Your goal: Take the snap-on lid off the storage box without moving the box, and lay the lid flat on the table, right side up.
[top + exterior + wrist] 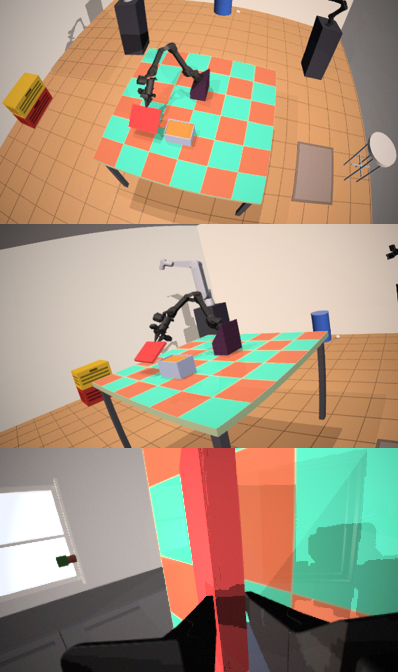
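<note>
On the left, the hand (146,102) is clamped on the far edge of the red lid (144,118), which hangs tilted in the air above the checkered counter (224,161). Just right of the lid, the grey box (179,137) stands open on the counter. Behind it is a dark purple wedge (201,87).

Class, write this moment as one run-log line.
gripper: shut on red lid edge | lid: off box, held above table, tilted | box: open, on table | step: lay lid flat
</note>
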Controlling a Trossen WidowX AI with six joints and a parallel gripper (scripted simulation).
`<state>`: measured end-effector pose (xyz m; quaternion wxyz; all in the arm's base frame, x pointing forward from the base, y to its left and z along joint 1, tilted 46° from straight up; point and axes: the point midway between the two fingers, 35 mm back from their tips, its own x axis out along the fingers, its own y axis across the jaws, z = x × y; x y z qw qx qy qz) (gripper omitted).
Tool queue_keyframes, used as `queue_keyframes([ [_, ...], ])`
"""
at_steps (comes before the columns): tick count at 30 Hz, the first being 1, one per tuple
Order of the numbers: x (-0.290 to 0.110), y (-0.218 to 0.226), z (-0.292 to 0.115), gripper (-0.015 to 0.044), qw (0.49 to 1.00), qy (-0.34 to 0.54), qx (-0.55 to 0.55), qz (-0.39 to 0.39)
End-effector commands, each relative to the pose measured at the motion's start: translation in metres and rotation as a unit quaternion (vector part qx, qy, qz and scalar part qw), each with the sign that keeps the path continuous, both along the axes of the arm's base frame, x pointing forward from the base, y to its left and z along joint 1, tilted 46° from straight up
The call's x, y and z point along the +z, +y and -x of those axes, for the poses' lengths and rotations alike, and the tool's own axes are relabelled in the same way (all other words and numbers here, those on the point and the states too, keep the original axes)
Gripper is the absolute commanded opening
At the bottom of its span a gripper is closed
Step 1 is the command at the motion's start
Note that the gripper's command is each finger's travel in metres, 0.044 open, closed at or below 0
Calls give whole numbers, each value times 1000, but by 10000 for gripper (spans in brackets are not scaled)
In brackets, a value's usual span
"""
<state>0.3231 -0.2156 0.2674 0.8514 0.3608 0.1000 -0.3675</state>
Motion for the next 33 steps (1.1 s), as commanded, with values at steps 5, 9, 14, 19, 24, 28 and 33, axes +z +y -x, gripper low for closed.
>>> queue_keyframes([
  [5, -4, -3, -1, 0, 1000, -2, 6, 2],
  [9, -6, -6, -1, 0, 1000, -2, 6, 2],
  [14, -9, -9, 0, 0, 1000, -2, 6, 2],
  [19, -11, -11, 0, 0, 1000, -2, 6, 2],
  [24, -14, -14, 0, 0, 1000, -2, 6, 2],
  [28, -16, -17, 0, 0, 1000, -2, 6, 2],
  [33, -19, -19, 1, 0, 1000, -2, 6, 2],
])
